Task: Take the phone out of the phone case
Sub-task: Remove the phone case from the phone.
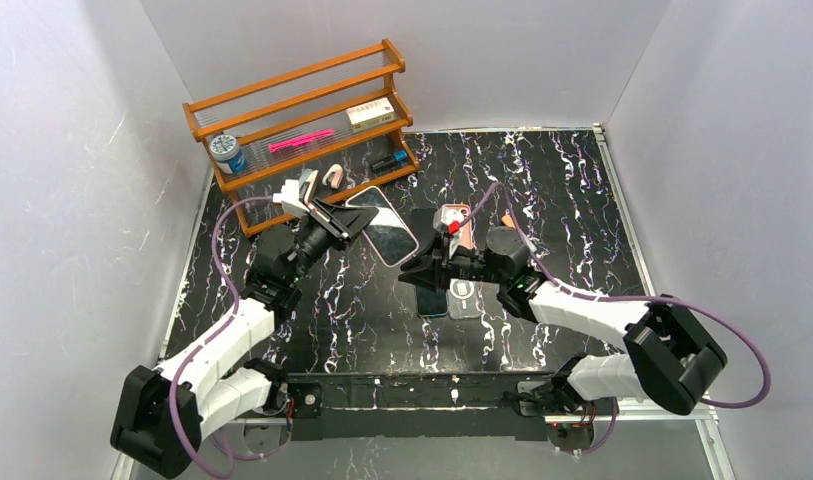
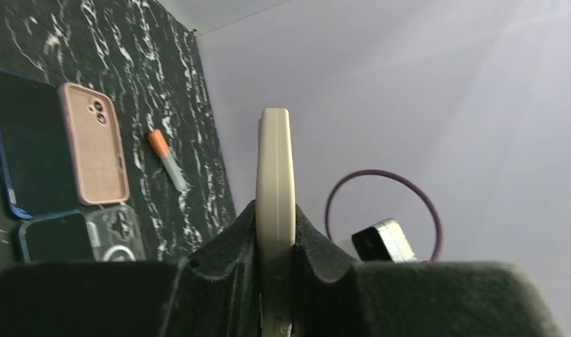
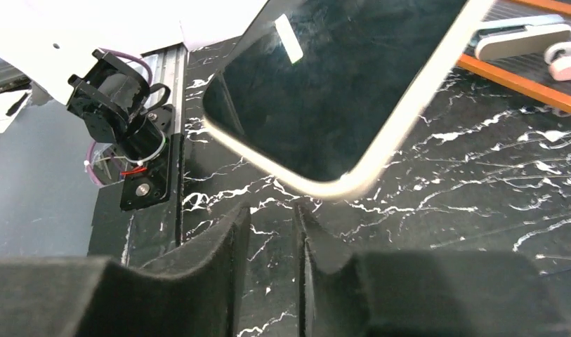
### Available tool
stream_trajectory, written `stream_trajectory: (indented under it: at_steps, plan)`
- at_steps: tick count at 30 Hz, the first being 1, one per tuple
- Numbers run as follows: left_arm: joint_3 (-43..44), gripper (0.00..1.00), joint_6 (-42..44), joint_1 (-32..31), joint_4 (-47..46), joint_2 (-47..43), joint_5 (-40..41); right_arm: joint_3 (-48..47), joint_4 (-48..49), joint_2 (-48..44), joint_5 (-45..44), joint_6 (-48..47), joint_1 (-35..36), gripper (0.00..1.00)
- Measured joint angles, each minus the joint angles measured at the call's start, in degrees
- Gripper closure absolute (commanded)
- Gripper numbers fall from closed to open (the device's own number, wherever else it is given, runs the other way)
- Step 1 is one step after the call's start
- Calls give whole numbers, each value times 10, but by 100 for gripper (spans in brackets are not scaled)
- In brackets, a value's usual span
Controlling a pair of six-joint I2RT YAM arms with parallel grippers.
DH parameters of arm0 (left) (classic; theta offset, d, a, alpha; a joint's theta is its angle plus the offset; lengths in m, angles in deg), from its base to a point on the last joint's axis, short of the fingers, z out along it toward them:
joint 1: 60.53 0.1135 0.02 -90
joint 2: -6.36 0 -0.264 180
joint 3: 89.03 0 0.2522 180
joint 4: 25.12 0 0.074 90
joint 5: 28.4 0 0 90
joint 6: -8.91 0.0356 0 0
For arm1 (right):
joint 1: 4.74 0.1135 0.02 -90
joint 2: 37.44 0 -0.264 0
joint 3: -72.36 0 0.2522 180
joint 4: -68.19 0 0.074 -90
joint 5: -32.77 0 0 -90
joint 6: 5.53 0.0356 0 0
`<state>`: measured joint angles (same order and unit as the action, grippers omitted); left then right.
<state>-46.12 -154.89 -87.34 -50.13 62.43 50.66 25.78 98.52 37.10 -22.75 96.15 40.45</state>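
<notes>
A phone in a cream case (image 1: 387,228) is held off the table by my left gripper (image 1: 334,222), which is shut on its edge. In the left wrist view the cream case (image 2: 275,161) stands edge-on, pinched between the black pads of the left gripper (image 2: 275,217). My right gripper (image 1: 417,268) sits just short of the phone's near corner. In the right wrist view the dark screen and cream rim (image 3: 338,84) hang right above the right gripper (image 3: 272,210). Its jaws stand a narrow gap apart with nothing between them.
A wooden rack (image 1: 302,130) with small items stands at the back left. A pink-cased phone (image 1: 458,222), a dark phone (image 1: 432,300), a clear case (image 1: 465,297) and an orange-capped tube (image 1: 507,217) lie mid-table under and around the right arm. White walls enclose the table.
</notes>
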Motion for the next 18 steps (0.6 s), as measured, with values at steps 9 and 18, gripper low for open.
stream_trajectory:
  at_steps: [9, 18]
  plan:
    - [75, 100, 137, 72, 42, 56, -202, 20, -73, -96, 21, -23, -28, 38]
    - [119, 100, 213, 72, 52, 63, -341, 4, -136, -83, 78, -38, -28, 40]
